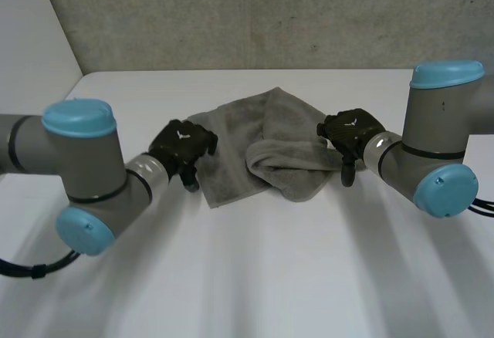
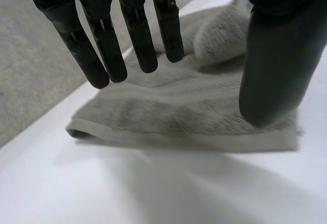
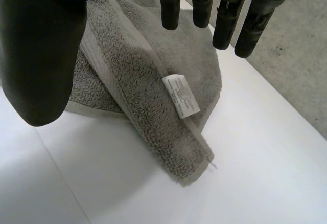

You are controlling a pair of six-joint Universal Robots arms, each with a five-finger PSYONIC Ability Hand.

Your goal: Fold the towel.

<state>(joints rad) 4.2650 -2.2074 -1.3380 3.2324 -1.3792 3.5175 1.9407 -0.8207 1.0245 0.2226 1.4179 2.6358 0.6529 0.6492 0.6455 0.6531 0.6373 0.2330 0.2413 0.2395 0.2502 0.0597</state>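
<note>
**Rumpled towel lying between two open hands**

The grey towel [image 1: 255, 149] is lying in the middle of the white surface [image 1: 270, 276], its long axis running side to side between the arms. The left hand [image 1: 181, 145] is hovering just beside its flatter left edge, and the right hand [image 1: 351, 133] is at the bunched, doubled-over right end. Both are sitting about equally near. Each hand is keeping its fingers straight and apart, gripping nothing. The left wrist view is showing a hemmed edge lying flat below the fingertips. The right wrist view is adding a white label [image 3: 181, 95] on the folded-over flap, too small to tell from the head view.
</note>
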